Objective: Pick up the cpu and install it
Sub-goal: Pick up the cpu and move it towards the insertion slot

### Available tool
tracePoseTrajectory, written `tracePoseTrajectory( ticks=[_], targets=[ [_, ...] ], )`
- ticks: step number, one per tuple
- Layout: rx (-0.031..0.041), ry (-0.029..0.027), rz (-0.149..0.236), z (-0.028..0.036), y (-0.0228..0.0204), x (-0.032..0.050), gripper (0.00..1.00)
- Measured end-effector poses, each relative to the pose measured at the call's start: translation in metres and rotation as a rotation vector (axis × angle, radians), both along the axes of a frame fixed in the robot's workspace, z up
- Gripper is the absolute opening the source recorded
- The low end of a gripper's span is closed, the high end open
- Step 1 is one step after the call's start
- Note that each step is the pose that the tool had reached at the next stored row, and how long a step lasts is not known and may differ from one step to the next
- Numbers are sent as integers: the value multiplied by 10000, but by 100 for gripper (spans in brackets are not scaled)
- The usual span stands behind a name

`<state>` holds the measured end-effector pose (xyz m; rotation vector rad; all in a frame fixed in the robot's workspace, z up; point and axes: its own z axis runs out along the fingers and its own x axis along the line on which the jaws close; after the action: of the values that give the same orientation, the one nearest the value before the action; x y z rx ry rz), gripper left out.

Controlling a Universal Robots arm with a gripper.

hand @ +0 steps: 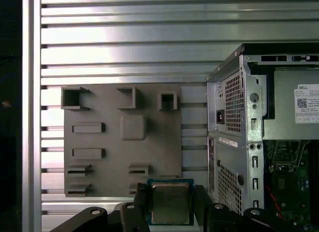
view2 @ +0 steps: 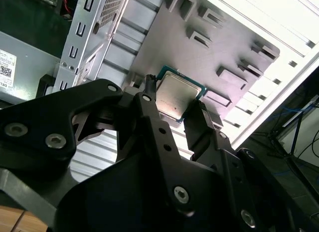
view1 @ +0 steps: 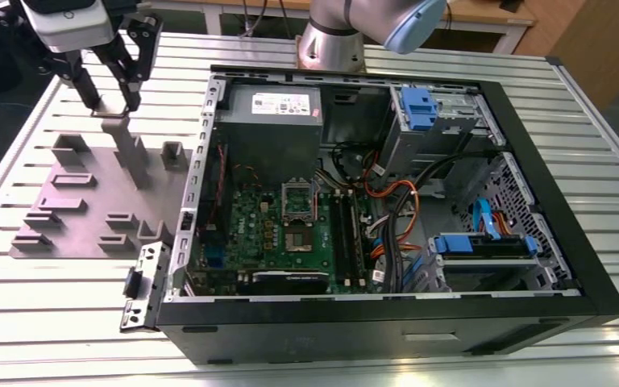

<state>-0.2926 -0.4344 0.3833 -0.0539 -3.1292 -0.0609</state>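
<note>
Our gripper (hand: pixel 171 201) has its fingers (hand: pixel 200 207) clamped on the cpu (hand: pixel 170 207), over the grey fixture plate (hand: pixel 109 147) beside the open computer case (view1: pixel 567 266).

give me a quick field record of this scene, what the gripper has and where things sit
gripper: black two-finger gripper, shut on the cpu
held: small square cpu with silvery metal top, seen in both wrist views
underneath: grey moulded fixture tray on the slatted metal table
beside tray: open black computer case, green motherboard inside
task state: cpu in the gripper over the tray, not yet in the case
</note>
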Motion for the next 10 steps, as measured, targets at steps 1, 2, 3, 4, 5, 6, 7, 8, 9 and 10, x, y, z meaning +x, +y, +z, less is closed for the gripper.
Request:
tracePoseTrajectory(
  ticks=[1,2,3,4,5,6,7,8,9,10],
  targets=[
    [0,0,0,0,0,3,47],
    [0,0,1,0,0,6,47],
    [0,0,1,0,0,10,47],
    [0,0,1,0,0,14,47],
    [-1,0,1,0,0,18,47],
    [0,0,1,0,0,23,47],
    [0,0,0,0,0,27,47],
    [0,0,0,0,0,30,47],
    [0,0,0,0,0,33,47],
    [-1,0,0,0,0,37,47]
  ],
)
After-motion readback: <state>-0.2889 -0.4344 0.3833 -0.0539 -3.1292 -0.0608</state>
